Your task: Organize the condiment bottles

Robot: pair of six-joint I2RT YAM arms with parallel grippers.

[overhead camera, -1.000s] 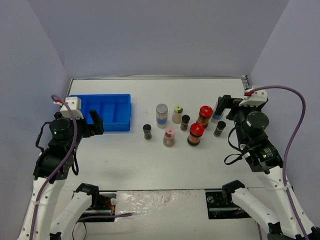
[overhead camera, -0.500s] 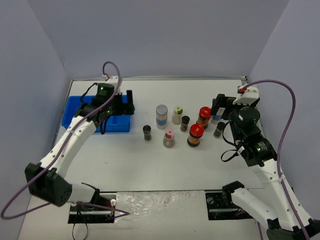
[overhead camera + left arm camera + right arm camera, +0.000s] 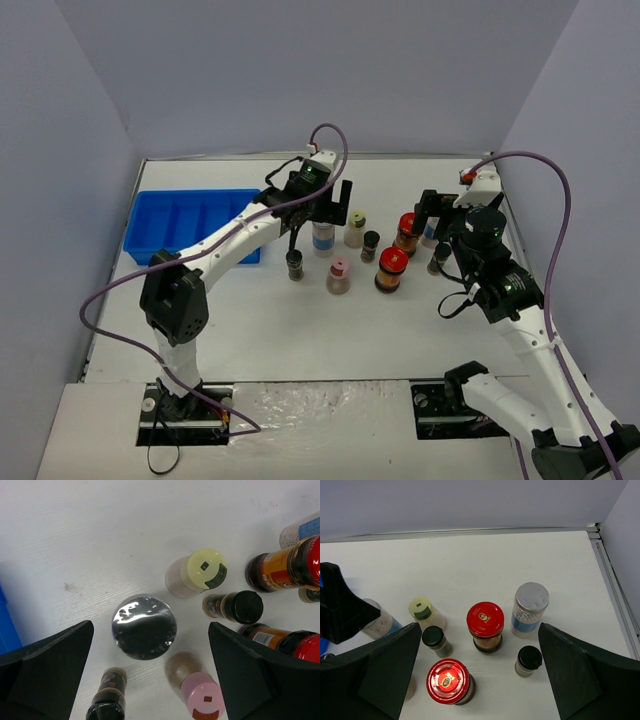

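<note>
- Silver-lidded jar [image 3: 144,627] stands mid-table, centred under the left gripper [image 3: 151,642], whose jaws are spread wide and touch nothing
- Condiment bottles [image 3: 389,262] all stand clustered on the table; none shows in the blue tray [image 3: 190,198], so sorting looks barely begun
- Black-capped jar [image 3: 107,710] and pink-capped jar [image 3: 202,700] crowd close by; the right gripper [image 3: 480,627] hovers spread over a red-lidded jar [image 3: 485,619]

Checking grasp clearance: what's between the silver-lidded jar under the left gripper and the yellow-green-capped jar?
Nothing: left wrist view shows only bare table between the silver-lidded jar and the yellow-green-capped jar.
</note>
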